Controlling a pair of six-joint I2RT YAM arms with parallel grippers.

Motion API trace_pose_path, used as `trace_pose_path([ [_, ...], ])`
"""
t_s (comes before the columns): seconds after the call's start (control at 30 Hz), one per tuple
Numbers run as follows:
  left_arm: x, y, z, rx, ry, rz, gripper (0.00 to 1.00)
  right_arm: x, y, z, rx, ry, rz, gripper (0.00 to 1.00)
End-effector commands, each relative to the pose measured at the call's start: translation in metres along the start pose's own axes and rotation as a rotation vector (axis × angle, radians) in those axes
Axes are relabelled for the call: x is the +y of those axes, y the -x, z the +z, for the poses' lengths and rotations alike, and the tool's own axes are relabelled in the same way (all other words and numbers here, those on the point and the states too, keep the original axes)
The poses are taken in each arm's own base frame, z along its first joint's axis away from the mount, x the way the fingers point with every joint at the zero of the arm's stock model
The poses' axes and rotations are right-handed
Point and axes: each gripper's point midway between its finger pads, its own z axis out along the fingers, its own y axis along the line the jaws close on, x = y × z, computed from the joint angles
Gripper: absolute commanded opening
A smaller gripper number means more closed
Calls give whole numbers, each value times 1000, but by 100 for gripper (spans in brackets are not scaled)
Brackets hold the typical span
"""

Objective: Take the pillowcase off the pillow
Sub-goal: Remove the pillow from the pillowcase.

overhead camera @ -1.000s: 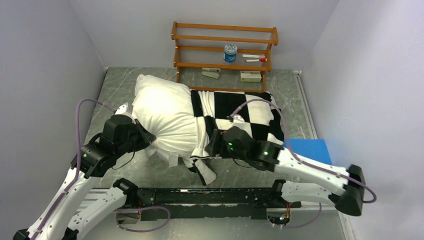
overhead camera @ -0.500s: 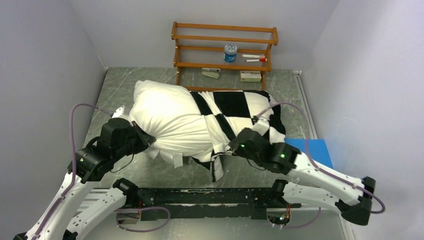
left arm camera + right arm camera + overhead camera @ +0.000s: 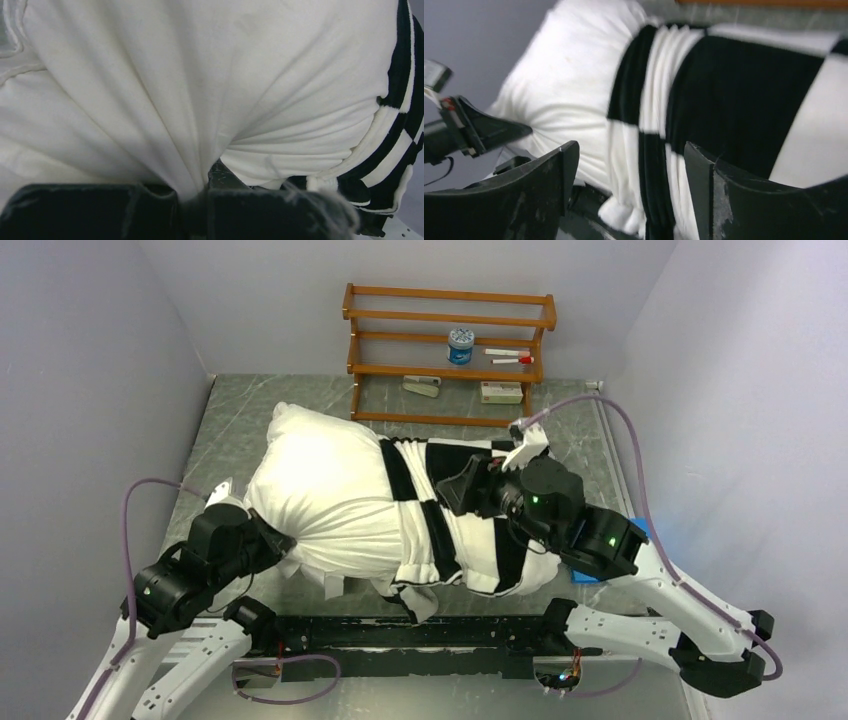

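Pillow [image 3: 320,490] lies mid-table [image 3: 230,420], its right half inside the checkered pillowcase [image 3: 445,540]. Left gripper [image 3: 195,210] is closed, pinching the pillow's near-left fabric. Right gripper [image 3: 629,150] is spread wide above the pillowcase, holding nothing.

We are looking at a grey marbled desk [image 3: 250,410] lying under everything. Far beyond the right claw [image 3: 450,495], a wooden rack [image 3: 448,315] is standing against the back wall. A blue jar [image 3: 460,345] is sitting on its middle shelf, almost straight beyond the claw, and a red-and-white marker [image 3: 512,359] is lying just right of the jar. Two small pale boxes [image 3: 421,386] [image 3: 501,392] are resting at the foot of the rack. A blue pad [image 3: 586,578] is showing only in part, to the claw's right and nearer. A black rail [image 3: 400,632] is running along the near edge.
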Motion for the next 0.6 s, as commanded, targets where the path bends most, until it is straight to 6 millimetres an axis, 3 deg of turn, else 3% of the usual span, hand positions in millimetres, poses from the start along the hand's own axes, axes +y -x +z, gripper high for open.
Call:
trace_pose_path([
  [0.0, 22, 5, -7, -64, 66, -23, 5, 19, 35, 20, -60, 9, -216, 82],
  [0.1, 13, 9, -14, -72, 23, -8, 5, 3, 35, 66, 15, -177, -275, 87],
  [0.2, 13, 21, -26, -111, 34, -4, 32, -19, 19, 124, 120, -250, -301, 89],
  [0.27, 11, 30, -36, -138, 36, 7, 51, -28, -12, 162, 212, -176, -313, 89],
  [0.33, 4, 42, -47, -165, 21, 28, 62, -40, -53, 180, 356, -171, -287, 80],
  [0.43, -10, 65, -69, -218, -2, 80, 74, -30, -123, 172, 553, -60, -242, 61],
  [0.47, -14, 71, -75, -231, -7, 98, 76, -33, -158, 157, 604, -50, -230, 60],
  [0.57, -36, 82, -73, -216, -44, 189, 81, -16, -216, 119, 618, 18, -182, 60],
])
